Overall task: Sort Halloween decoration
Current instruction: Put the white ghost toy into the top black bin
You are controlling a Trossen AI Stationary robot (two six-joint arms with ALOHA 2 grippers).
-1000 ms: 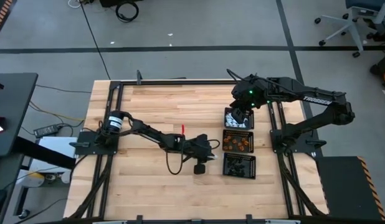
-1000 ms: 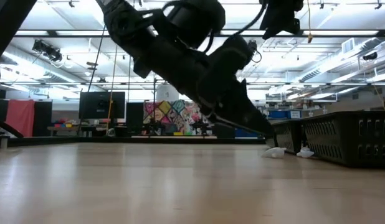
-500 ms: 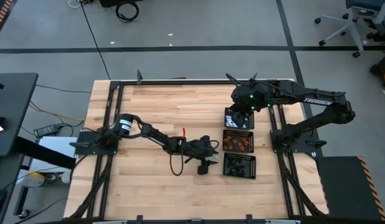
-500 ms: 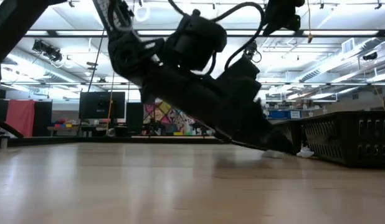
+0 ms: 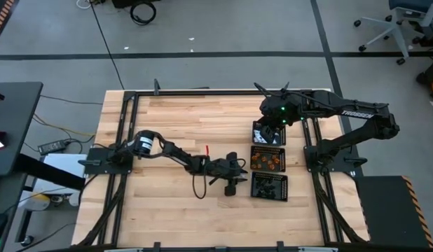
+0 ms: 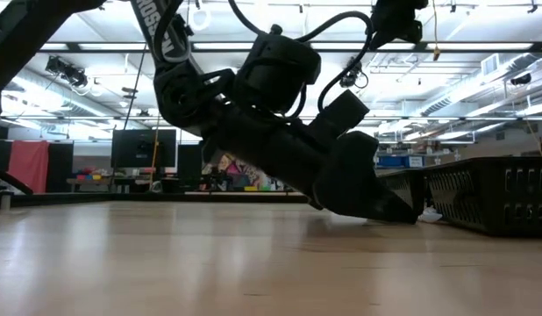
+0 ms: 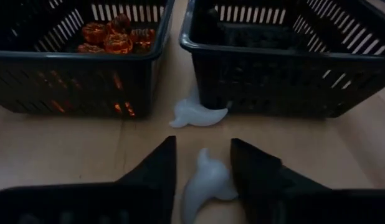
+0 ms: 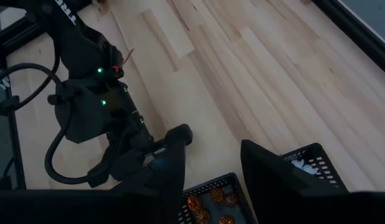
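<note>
Two white ghosts (image 7: 205, 180) remain beside the filled trays (image 5: 268, 159); left gripper (image 7: 202, 163) straddles one, unclenched; right gripper (image 8: 212, 163) hovers open.

Lab room, grey floor.
Office chair (image 5: 385, 24) and cables (image 5: 142, 11) on floor; ceiling lights (image 6: 481, 83); monitor (image 6: 144, 147) behind.

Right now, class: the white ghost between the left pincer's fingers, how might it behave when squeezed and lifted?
The white ghost looks smooth and glossy, so it may slip. Being tiny beside the left pincer, it is probably light. Its curved, tapering shape could twist or pop out sideways.
</note>
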